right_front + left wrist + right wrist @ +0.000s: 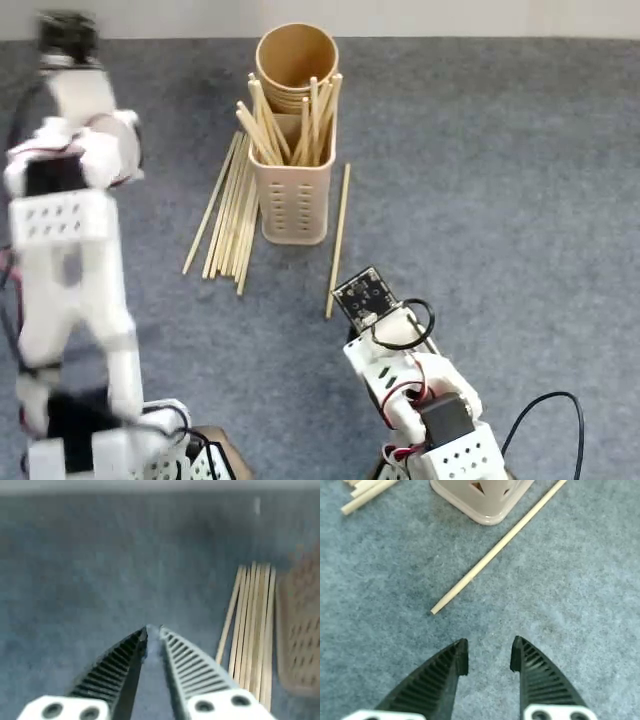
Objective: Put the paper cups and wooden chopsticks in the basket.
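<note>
While both arms hang over the grey carpeted table, we log it like this, big to small.

- left arm: tall white links running up its own side of the table, well apart from the basket.
- right arm: lower, near the front edge, wrist aimed at the basket.
- basket: beige, perforated walls, upright, mid-table between the arms.
- paper cups: nested stack, mouth up, standing in the basket's far end as far as we can tell.
- left gripper: jaws closed tip to tip with nothing between them, over bare carpet near the loose bundle.
- right gripper: jaws parted with a clear gap and nothing in it, above carpet just short of the single chopstick's near tip.
- chopsticks in the basket: a handful, leaning at mixed angles in front of the cups.
- loose bundle: several chopsticks flat on the carpet, side by side, just beside the basket on the left arm's side.
- single chopstick: flat on the carpet near the basket's other side. We see a thin gap between them.
</note>
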`<act>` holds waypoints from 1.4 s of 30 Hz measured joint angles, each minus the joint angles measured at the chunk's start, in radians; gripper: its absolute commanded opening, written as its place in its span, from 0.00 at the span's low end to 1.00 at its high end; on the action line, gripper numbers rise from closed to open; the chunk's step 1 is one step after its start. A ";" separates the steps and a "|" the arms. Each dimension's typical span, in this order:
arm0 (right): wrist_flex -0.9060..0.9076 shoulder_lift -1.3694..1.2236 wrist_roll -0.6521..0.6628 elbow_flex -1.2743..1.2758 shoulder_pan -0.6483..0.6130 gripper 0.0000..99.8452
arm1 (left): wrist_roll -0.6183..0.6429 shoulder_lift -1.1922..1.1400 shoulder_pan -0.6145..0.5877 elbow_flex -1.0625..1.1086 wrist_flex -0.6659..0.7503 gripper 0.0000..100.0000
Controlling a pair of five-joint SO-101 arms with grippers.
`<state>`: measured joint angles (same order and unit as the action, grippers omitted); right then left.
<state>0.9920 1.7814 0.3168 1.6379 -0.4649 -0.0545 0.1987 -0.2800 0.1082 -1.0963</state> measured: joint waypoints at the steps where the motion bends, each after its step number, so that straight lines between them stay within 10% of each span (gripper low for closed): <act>1: 0.000 0.000 0.000 0.000 0.002 0.15 | -0.011 -0.060 0.002 -0.003 -0.021 0.19; 19: 0.000 0.000 -0.043 -0.011 0.445 0.15 | -0.127 -1.045 0.133 -0.858 -0.393 0.19; 42: 0.000 0.000 -0.043 -0.002 0.428 0.15 | -0.107 -1.277 0.196 -1.389 -0.655 0.19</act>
<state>0.9920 1.7814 0.2739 1.6364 -0.0368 -0.1619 -1.0779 -0.0836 -1.2804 -1.7515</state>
